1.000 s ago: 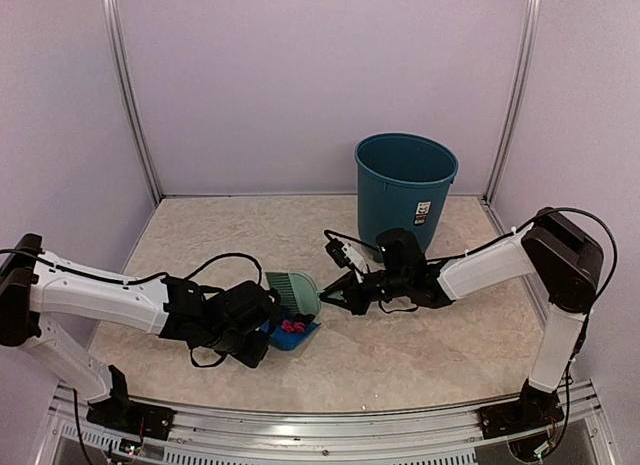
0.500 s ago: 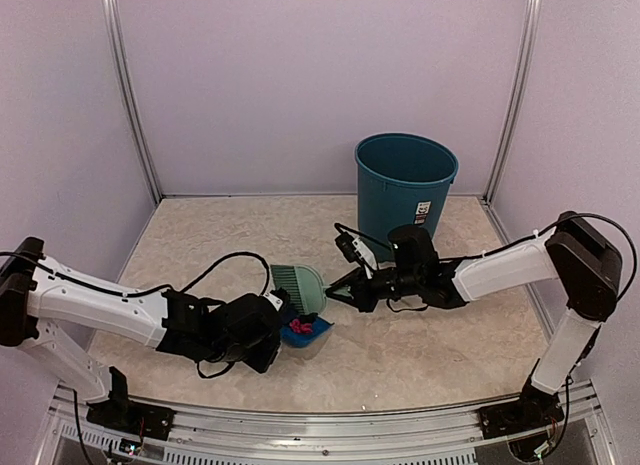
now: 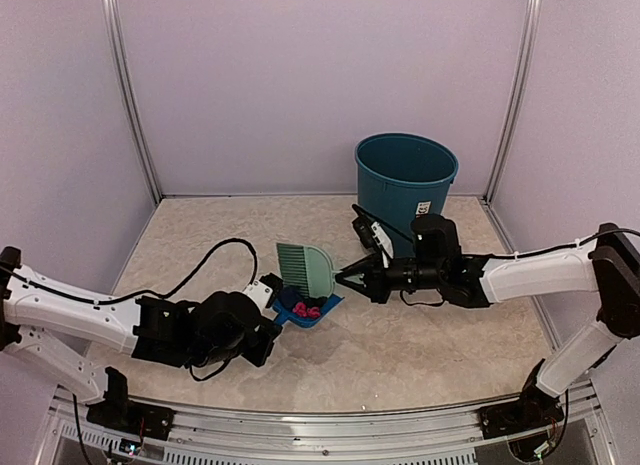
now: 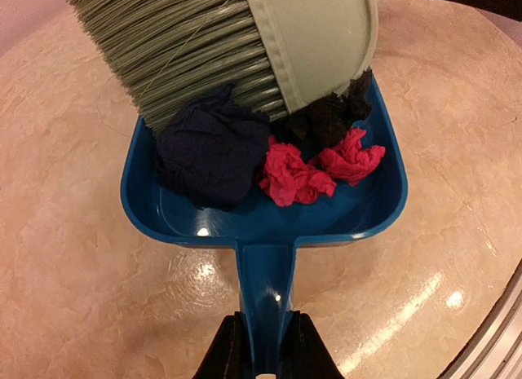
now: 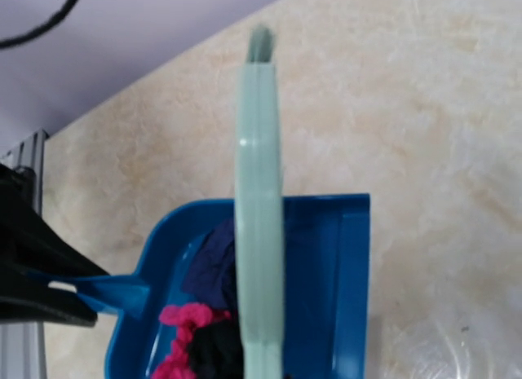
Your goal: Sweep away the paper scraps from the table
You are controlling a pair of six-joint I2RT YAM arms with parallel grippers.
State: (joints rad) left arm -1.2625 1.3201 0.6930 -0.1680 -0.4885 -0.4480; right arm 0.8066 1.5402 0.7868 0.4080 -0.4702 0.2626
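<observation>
Left tool clamped on the dustpan handle; the pan holds dark and pink paper scraps. Right tool grips the brush, bristles against the scraps, mid surface.

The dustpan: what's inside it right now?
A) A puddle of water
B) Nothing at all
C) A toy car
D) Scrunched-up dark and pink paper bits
D: the left wrist view shows crumpled navy, black and pink paper scraps lying in the blue dustpan, with the green brush standing over them.
</observation>
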